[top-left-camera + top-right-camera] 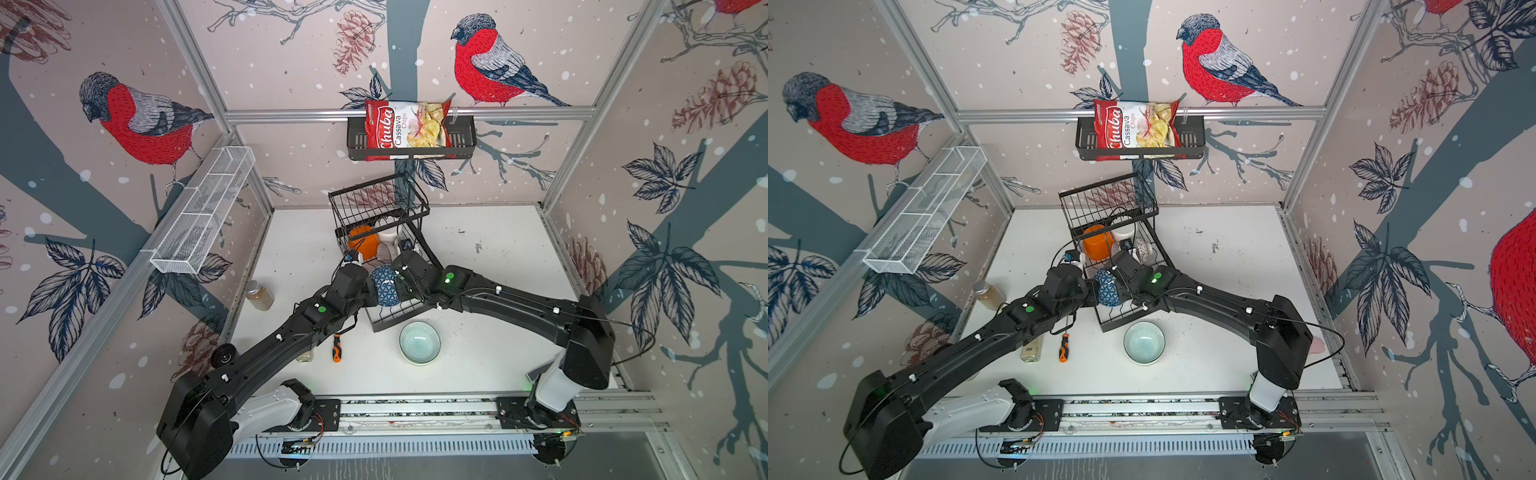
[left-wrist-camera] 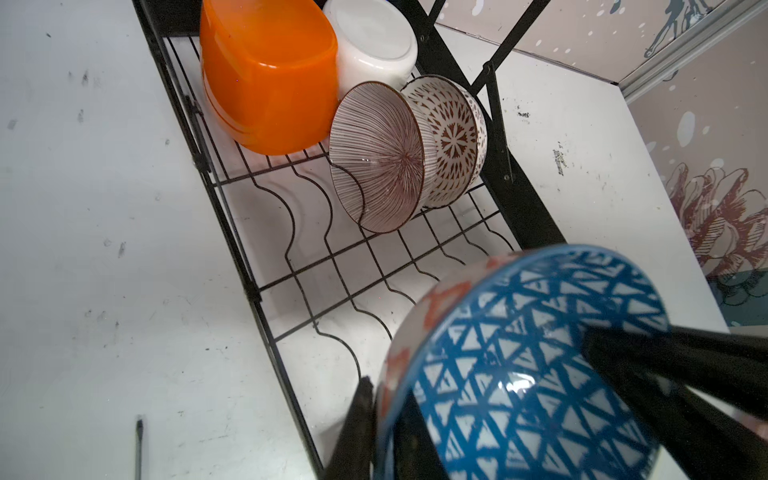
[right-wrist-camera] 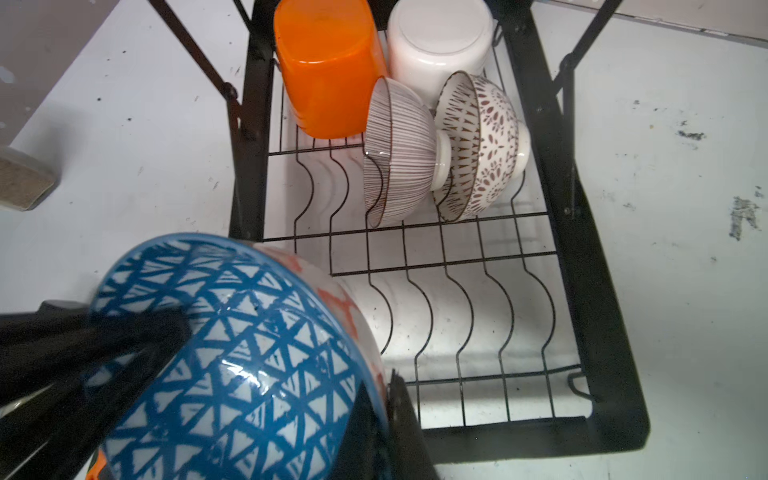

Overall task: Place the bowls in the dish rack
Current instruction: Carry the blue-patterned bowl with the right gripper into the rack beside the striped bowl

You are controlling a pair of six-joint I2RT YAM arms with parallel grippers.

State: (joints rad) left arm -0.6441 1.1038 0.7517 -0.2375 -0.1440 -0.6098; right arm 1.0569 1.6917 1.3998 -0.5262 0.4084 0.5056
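A blue geometric bowl [image 1: 384, 286] [image 1: 1108, 289] hangs on edge over the front of the black wire dish rack [image 1: 395, 322], between both grippers. My right gripper [image 3: 380, 380] is shut on its rim, one finger inside and one outside. My left gripper [image 2: 388, 388] straddles the opposite rim of the bowl [image 2: 540, 365]; its fingers look blurred and a thin slit shows beside the rim. At the back of the rack's lower tray [image 2: 249, 270] stand an orange bowl [image 2: 270, 83], a white bowl [image 2: 374, 45], a purple-striped bowl [image 2: 378, 158] and a dark-patterned bowl [image 2: 453, 141]. A pale teal bowl [image 1: 419, 343] sits on the table in front of the rack.
The rack's upper wire basket [image 1: 378, 203] overhangs the back bowls. A jar [image 1: 259, 295], an orange-handled screwdriver [image 1: 336, 348], a glass bottle [image 1: 1032, 349] and a black wheel [image 1: 223, 355] lie at the left. A chips shelf basket [image 1: 411, 137] and a white mesh tray [image 1: 203, 212] hang on the walls.
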